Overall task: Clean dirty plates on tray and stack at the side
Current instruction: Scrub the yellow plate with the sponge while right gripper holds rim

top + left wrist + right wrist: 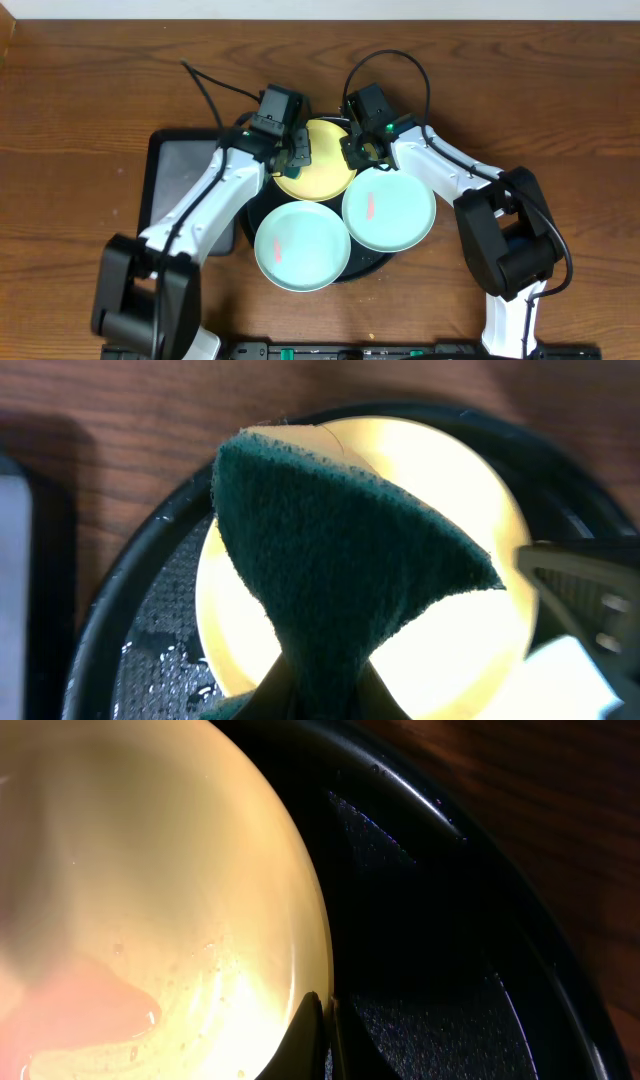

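L pincer (297,152) clamps green pad (340,560) over yellow plate (322,172) at tray (430,900) far edge; R pincer (318,1038) pinches its rim. Step: prob. scrubbing. Next: press pad onto pink smear (80,1010).

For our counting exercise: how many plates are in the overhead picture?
3, all on the tray: the yellow plate at the back, the left mint plate and the right mint plate in front. Any stacked underneath would be hidden.

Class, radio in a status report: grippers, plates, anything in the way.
Left gripper shut on green sponge. Right gripper shut on yellow plate rim. Mint plates smeared. Nothing obstructing.
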Robot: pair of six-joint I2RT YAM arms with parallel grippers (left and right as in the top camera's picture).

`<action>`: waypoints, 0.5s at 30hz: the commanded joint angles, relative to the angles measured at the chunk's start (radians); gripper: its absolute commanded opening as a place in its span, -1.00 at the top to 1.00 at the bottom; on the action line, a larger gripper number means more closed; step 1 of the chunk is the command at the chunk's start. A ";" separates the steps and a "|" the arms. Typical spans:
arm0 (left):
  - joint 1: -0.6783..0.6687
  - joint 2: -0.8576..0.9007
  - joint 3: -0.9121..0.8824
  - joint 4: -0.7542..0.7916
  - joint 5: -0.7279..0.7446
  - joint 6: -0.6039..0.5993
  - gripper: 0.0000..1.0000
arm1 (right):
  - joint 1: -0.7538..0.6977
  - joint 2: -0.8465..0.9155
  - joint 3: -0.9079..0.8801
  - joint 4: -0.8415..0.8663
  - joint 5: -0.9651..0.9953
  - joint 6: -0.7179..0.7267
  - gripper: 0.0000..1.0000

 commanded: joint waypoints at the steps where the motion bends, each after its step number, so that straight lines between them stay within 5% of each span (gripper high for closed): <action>1: 0.002 0.055 -0.003 0.021 -0.016 0.010 0.85 | 0.014 0.016 -0.002 -0.005 -0.008 0.003 0.97; 15: 0.002 0.268 -0.003 0.144 -0.016 0.009 0.85 | 0.014 0.016 -0.002 -0.005 -0.008 0.003 0.98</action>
